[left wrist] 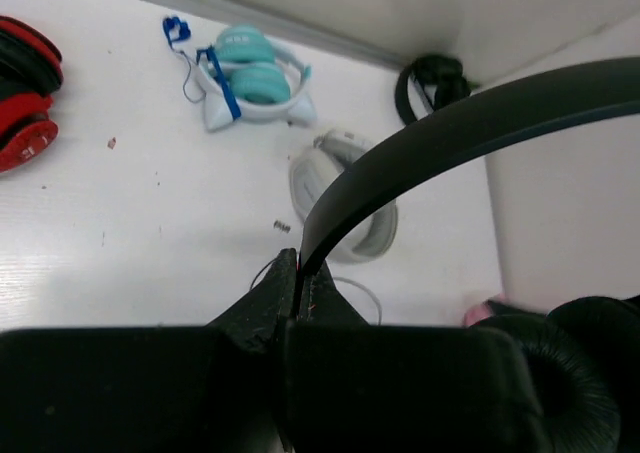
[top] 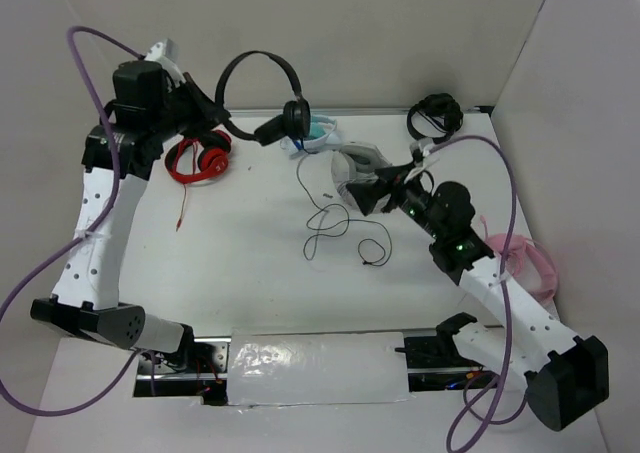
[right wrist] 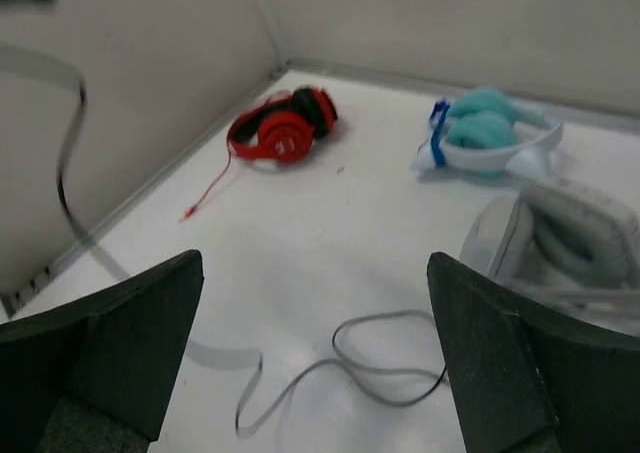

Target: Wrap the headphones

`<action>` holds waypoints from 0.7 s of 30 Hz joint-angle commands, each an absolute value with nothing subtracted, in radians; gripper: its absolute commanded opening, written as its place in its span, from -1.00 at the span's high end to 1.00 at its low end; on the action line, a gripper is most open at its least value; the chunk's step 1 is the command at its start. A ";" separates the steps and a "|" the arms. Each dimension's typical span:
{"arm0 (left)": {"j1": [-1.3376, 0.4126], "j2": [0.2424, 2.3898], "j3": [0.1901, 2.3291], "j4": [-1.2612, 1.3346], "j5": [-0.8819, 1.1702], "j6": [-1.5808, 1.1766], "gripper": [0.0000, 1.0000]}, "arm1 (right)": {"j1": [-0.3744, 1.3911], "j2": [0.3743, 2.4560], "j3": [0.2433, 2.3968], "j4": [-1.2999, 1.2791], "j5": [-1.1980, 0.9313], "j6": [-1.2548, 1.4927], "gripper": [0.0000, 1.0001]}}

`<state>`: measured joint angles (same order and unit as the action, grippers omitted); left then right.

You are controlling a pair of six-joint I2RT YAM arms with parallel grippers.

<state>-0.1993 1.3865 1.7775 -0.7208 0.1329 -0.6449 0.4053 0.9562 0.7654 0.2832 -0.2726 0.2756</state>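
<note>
Seen from above, the left claw is lifted over the far-left part of the tabletop, clamped on one end of the headphones. That likely keeps the arch and earcup off the surface so the cable hangs free for winding. The cable drops from the earcup and lies in loose loops mid-table. The right claw sits raised just beside those loops, probably placed to pick up the slack. A red headset lies under the left arm and a teal headset just behind the earcup, so room at the far edge is tight. The near middle is bare.

In the left wrist view, the fingers are pressed together on the thin headband, nothing else between them. The back wall and right wall stand near.

In the right wrist view, the fingers stand wide apart with nothing held. The cable loops lie on the surface just ahead, between them. A grey headset crowds the right side. Open room lies to the left, toward the side wall.
</note>
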 commanded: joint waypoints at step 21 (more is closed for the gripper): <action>-0.041 1.361 2.026 -0.847 0.229 -0.899 1.00 | 0.845 1.382 0.523 0.948 0.101 0.216 -0.99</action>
<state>-0.0479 1.3952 1.9652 -0.8894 0.1787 -0.8501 0.8322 1.3144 0.4347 0.7887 0.0647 0.2417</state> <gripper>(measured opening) 0.042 0.994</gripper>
